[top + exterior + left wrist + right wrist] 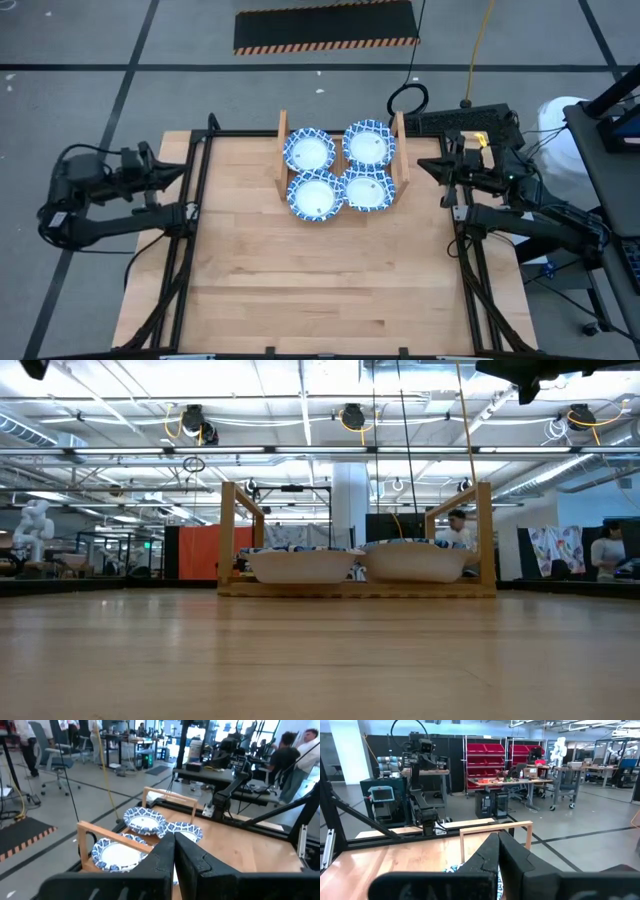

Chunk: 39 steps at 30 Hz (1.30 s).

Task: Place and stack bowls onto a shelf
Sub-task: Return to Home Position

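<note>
Hanging at the desk's point(320, 280) nine and three o'clock edges with left jaws and right jaws clenched, facing bowls point(309, 151) filling the shelf point(283, 135) at twelve.

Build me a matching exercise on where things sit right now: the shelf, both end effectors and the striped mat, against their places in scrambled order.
Column one:
1. shelf
2. left end effector
3. right end effector
4. striped mat

Column two:
A. off the table, beyond its far edge
B. shut, by the table's right edge
C. on the table, middle of the far edge, holding the bowls
D. shut, by the table's left edge

Pairs: 1-C, 2-D, 3-B, 4-A
</note>
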Tool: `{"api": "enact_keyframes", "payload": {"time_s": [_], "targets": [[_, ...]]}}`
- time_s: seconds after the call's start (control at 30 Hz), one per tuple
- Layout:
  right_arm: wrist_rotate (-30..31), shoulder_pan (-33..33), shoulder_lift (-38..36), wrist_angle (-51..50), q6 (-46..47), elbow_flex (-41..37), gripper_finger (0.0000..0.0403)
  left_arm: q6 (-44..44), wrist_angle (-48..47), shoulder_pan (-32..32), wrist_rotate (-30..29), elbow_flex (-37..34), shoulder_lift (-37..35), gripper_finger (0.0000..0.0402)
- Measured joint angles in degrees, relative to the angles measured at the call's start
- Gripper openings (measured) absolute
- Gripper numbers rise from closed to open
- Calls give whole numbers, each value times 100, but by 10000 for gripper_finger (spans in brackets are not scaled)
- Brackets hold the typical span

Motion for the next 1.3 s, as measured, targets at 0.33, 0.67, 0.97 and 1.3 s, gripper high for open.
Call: {"api": "enact_keyframes", "payload": {"time_s": [0.33,0.67,0.97,1.3], "targets": [[2,0,0,17,13,0,0,34,-554,0,5,0,-790,15],[4,0,17,20,15,2,0,255,-834,0,2,-7,-1026,15],[-3,0,311,747,19,-431,0,402,30,0,9,-774,-1026,15],[-6,0,305,2265,163,-1695,0,287,962,0,577,-1483,-1021,15]]}}
